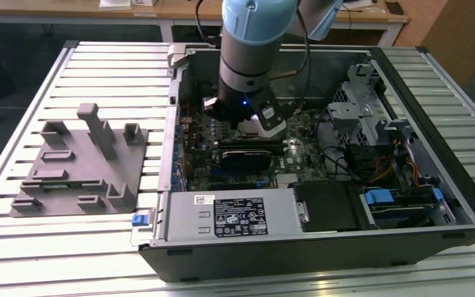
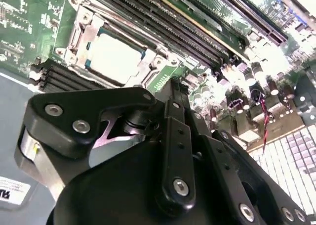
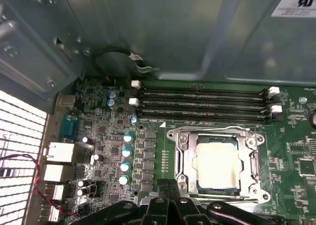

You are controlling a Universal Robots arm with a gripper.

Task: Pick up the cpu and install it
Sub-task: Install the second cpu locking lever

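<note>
The cpu [image 3: 217, 166] is a pale silver-white square lying flat inside the metal socket frame [image 3: 180, 153] on the green motherboard; the second wrist view also has the cpu [image 2: 113, 54] seated there. My gripper [image 3: 168, 184] hovers just off one edge of the socket, apart from the chip, its two black fingers pressed together with nothing between them. In the second wrist view the gripper [image 2: 176, 86] points at the board beside the socket. In the exterior view the gripper [image 1: 252, 129] hangs inside the open computer case.
Black memory slots [image 3: 202, 104] run alongside the socket. Capacitors [image 3: 127, 151] and rear ports [image 3: 57, 153] flank it. The case holds a power supply [image 1: 229, 213] and drive cage [image 1: 361, 105]. A grey fixture block [image 1: 81, 161] lies on the table at the exterior view's left.
</note>
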